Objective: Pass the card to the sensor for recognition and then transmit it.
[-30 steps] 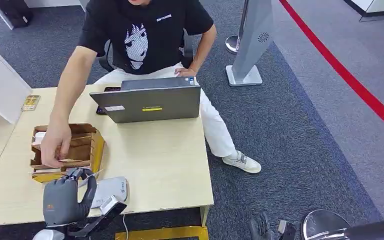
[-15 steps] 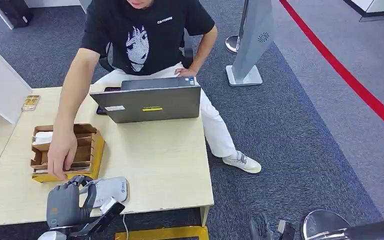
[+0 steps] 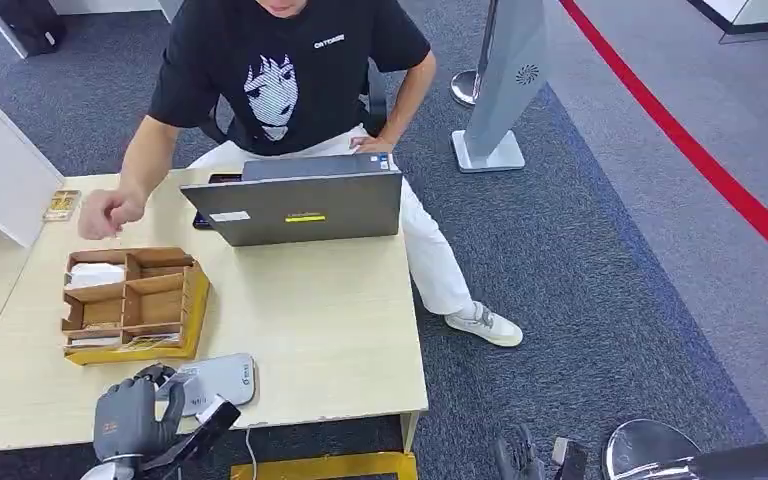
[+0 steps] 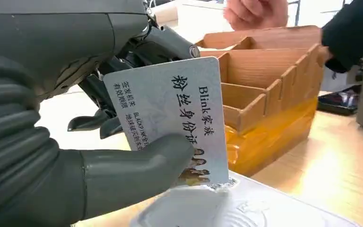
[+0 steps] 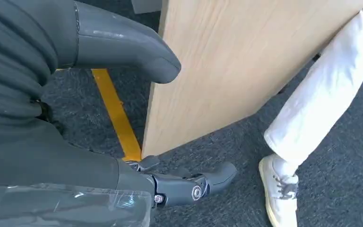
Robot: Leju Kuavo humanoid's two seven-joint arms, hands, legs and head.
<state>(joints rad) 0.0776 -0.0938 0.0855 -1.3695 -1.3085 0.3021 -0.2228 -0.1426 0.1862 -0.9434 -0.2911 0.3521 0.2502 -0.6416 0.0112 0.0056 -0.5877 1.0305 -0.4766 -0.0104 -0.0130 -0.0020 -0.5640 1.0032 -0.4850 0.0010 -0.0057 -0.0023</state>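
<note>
At the desk's (image 3: 320,320) seven-o'clock corner, the left robot hand (image 3: 130,418) pinches the card (image 4: 172,111) over the sensor (image 3: 222,378); the recognition step is underway, handing it on comes next.

This is an office or reception-type workspace. A light wooden desk (image 3: 330,330) stands on dark grey carpet (image 3: 600,290), with a grey laptop (image 3: 295,205) at its 12 o'clock edge and a person (image 3: 280,75) seated behind it. At the desk's 9 o'clock side sits a cardboard organiser (image 3: 135,305) with compartments. A red barrier belt (image 3: 700,155) crosses above the carpet at 2 o'clock, beside a grey freestanding kiosk (image 3: 505,80) at 1 o'clock.
</note>
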